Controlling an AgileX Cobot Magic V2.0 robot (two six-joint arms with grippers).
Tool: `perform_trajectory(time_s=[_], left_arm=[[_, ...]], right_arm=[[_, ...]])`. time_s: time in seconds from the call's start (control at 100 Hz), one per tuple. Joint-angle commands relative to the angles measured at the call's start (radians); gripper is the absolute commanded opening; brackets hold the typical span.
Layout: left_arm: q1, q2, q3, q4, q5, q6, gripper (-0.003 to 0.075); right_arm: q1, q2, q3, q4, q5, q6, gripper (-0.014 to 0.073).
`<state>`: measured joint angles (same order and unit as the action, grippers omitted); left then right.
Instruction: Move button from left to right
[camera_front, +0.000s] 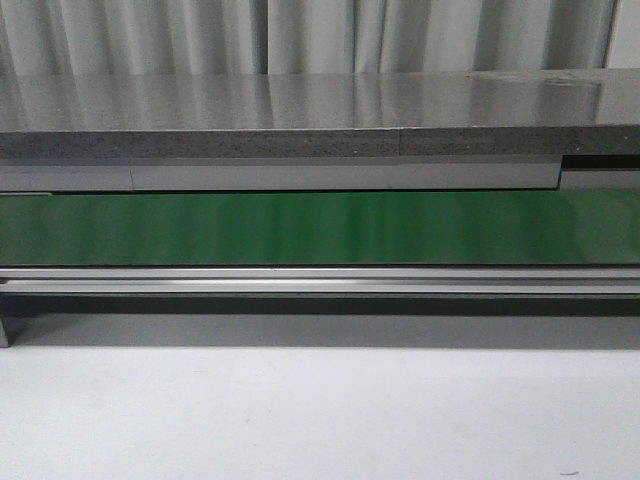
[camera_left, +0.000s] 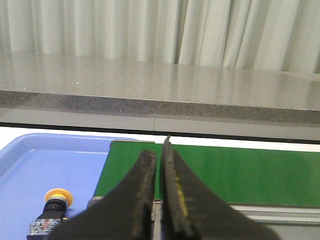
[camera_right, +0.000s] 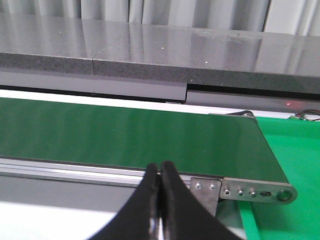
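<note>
The button (camera_left: 52, 209), with a round yellow-orange cap on a black body, lies in a blue tray (camera_left: 35, 162) in the left wrist view. My left gripper (camera_left: 159, 155) is shut and empty, above the near end of the green belt (camera_left: 240, 172), to the right of the button and apart from it. My right gripper (camera_right: 160, 167) is shut and empty, above the belt's near rail close to the belt's right end (camera_right: 260, 192). Neither gripper nor the button shows in the front view.
The green conveyor belt (camera_front: 320, 228) runs across the front view with a metal rail (camera_front: 320, 280) along its near side. A grey stone shelf (camera_front: 300, 120) runs behind it. A green surface (camera_right: 295, 150) lies past the belt's right end. A white table (camera_front: 320, 420) lies in front.
</note>
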<state>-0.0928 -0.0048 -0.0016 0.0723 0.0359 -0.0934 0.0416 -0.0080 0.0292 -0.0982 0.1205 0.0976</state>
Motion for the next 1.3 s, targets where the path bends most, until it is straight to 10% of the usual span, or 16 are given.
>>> perform_trajectory(time_s=[0.0,0.68,1.29], left_arm=[[-0.008,-0.036,0.041,-0.004,-0.08,-0.01,0.0005],[-0.008,-0.028,-0.045,-0.054,-0.036,-0.01,0.0005],[-0.008,0.479,-0.702,-0.04,0.763,-0.01,0.0005]], right_arm=[[0.002,-0.018,0.001,0.0,-0.075,-0.001,-0.0068],[0.002,-0.018,0.001,0.0,-0.075,-0.001,-0.0068],[0.002,-0.018,0.001,0.0,-0.075,-0.001,-0.0068]])
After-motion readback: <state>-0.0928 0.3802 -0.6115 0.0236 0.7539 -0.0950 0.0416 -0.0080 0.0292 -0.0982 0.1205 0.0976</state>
